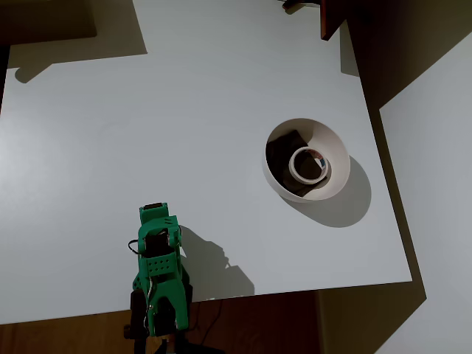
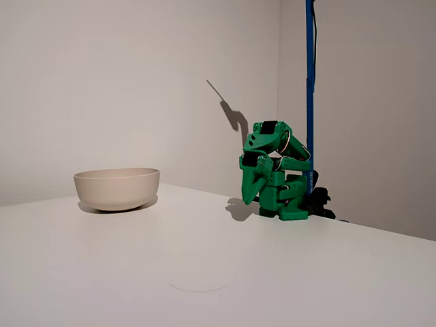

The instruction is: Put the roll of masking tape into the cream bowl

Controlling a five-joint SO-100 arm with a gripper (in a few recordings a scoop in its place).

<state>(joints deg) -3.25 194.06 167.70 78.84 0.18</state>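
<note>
Masking tape roll [image 1: 308, 164] lies flat inside the cream bowl [image 1: 333, 141], on the dark brown patch [image 1: 284, 151] at its bottom, right of centre in the overhead view. The bowl sits on the white table [image 1: 147, 133], at the left in the fixed view [image 2: 117, 187]. Well apart, the green arm [image 2: 276, 174] is folded at lower left overhead; its gripper [image 1: 153, 214] holds nothing, and the jaws are nearly together.

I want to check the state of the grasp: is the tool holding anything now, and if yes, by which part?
Nothing is held. The tool is folded back near the arm's base, and the roll of masking tape lies inside the cream bowl, far from it.
</note>
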